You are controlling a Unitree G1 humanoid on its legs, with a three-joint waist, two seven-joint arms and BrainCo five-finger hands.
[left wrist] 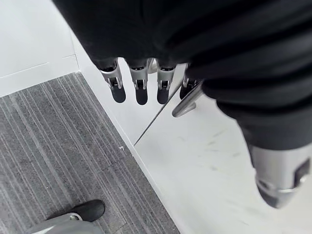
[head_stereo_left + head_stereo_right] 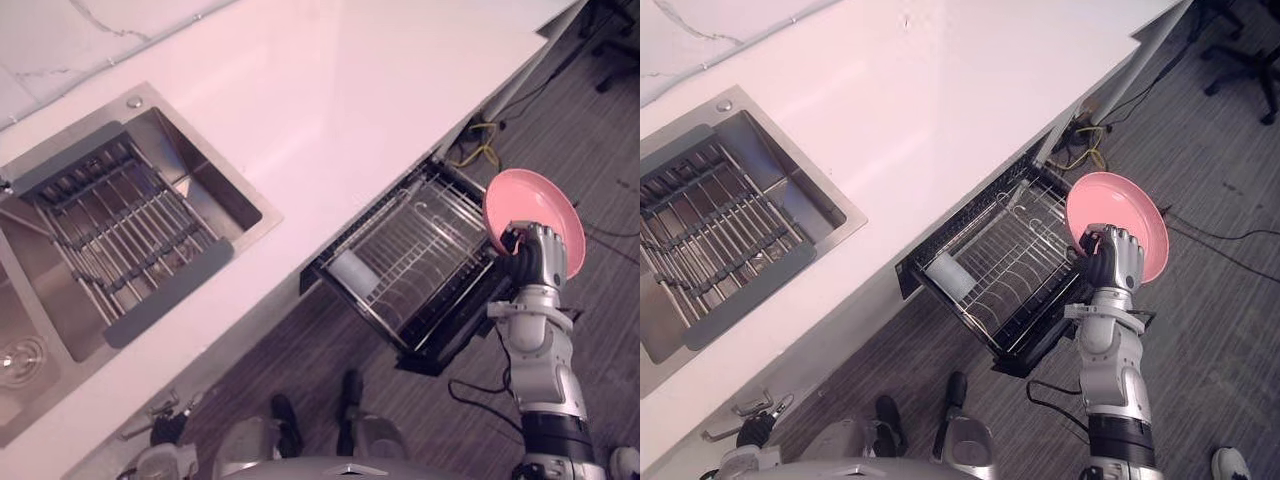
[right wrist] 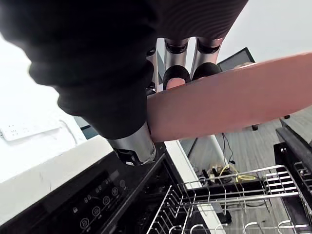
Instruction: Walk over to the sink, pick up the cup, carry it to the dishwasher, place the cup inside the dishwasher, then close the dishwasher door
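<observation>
Right hand (image 2: 1114,260) grips round pink plate (image 2: 1118,205) above wire dishwasher rack (image 2: 1000,268).

White countertop (image 2: 330,90) against a pale veined wall (image 2: 60,40); grey striped carpet floor (image 2: 1230,330); dark office chair (image 2: 1245,60) beyond

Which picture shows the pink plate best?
The right eye view: nearly the whole round pink plate shows, held in the right hand beside the dishwasher rack. The left eye view shows much the same. The right wrist view, very close, shows part of it.
</observation>
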